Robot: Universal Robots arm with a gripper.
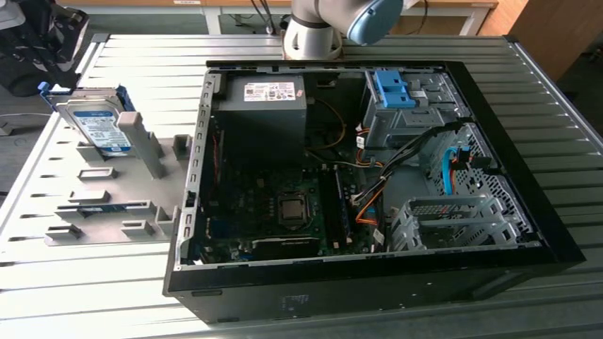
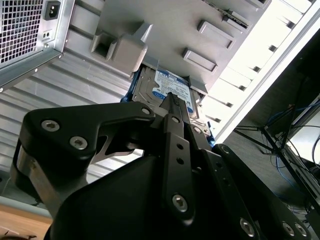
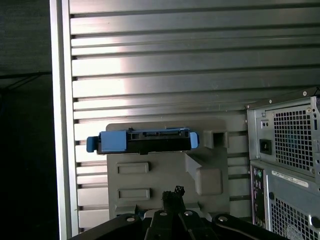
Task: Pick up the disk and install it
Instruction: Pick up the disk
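Note:
The disk (image 1: pixel 95 128) leans upright in a grey slotted holder (image 1: pixel 113 212) on the exterior view's left, beside the open computer case (image 1: pixel 516 166). It is a silver drive with a white-and-blue label in a blue caddy. Both wrist views show it: its label face (image 2: pixel 172 86) in the second, its blue edge (image 3: pixel 144 141) in the first. My gripper (image 3: pixel 173 192) hangs well short of the disk, its fingertips together with nothing between them. In the second wrist view the gripper (image 2: pixel 173 103) lines up in front of the disk. The arm (image 1: pixel 320 21) stands behind the case.
Inside the case lie a power-supply box (image 1: pixel 268 95), a motherboard (image 1: pixel 282 205), loose cables (image 1: pixel 377 191), a bare blue bracket (image 1: pixel 392 89) on the upper drive bay and a metal drive cage (image 1: pixel 452 219). The ribbed metal table (image 1: pixel 85 282) ends close beyond the holder.

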